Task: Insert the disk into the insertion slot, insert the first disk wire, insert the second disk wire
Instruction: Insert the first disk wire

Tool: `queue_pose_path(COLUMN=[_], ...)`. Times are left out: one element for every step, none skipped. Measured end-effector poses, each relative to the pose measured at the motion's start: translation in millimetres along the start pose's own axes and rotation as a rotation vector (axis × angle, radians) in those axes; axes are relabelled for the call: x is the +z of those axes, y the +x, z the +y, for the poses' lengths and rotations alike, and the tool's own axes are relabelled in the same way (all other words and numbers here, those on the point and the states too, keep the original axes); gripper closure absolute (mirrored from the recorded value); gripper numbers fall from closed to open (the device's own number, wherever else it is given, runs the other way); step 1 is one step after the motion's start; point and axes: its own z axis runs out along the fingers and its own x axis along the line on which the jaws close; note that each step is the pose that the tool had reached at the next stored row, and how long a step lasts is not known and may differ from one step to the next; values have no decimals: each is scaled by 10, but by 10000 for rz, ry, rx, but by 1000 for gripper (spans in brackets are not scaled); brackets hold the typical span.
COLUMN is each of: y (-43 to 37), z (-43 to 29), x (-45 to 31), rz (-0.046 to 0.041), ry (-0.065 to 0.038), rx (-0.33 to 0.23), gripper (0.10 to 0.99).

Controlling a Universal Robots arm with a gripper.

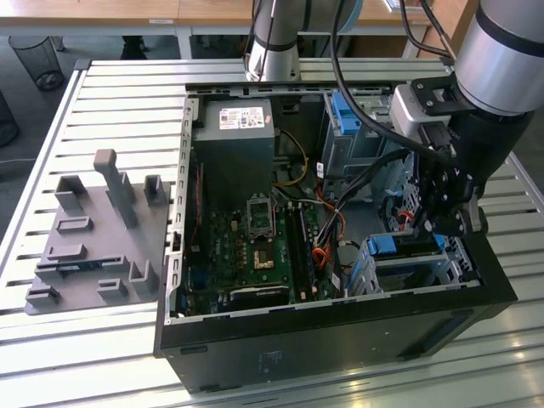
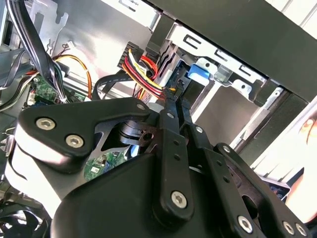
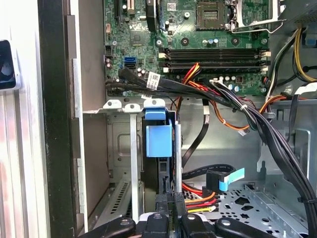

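Disk [image 3: 159,136] sits on edge in the insertion slot [image 3: 132,163], at the near corner of the PC case [image 1: 340,340] on the exterior view's right. Pincer [image 2: 172,99] hangs right at it, fingers drawn together, tips by the red-yellow-black wire bundle [image 2: 141,67]. Blue-tabbed plug [image 3: 224,179] lies near, apart from the disk.

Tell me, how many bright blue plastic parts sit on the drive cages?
3 in the exterior view: one blue part on the tall cage farther back, two on the low bay nearer the camera. Cables may hide more.
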Motion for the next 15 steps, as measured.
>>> queue_pose_path(y=[0,1,1,1,0,0,0,0,0,0,0,0,0,0,0], z=[1,2,2,2,2,2,2,2,2,2,2,2,2,2,2], x=[3,4,6,7,9,10,11,11,12,12,11,8,7,6,5], rz=[2,6,7,7,8,7,8,9,9,8,8,7,8,9,13], ry=[9,14,16,17,18,19,20,20,20,21,20,20,20,20,20], rx=[1,1,1,1,0,1,0,1,2,5,8,15,32,63,93], gripper=[922,922,922,922,922,922,922,922,922,922,922,922,922,922,922])
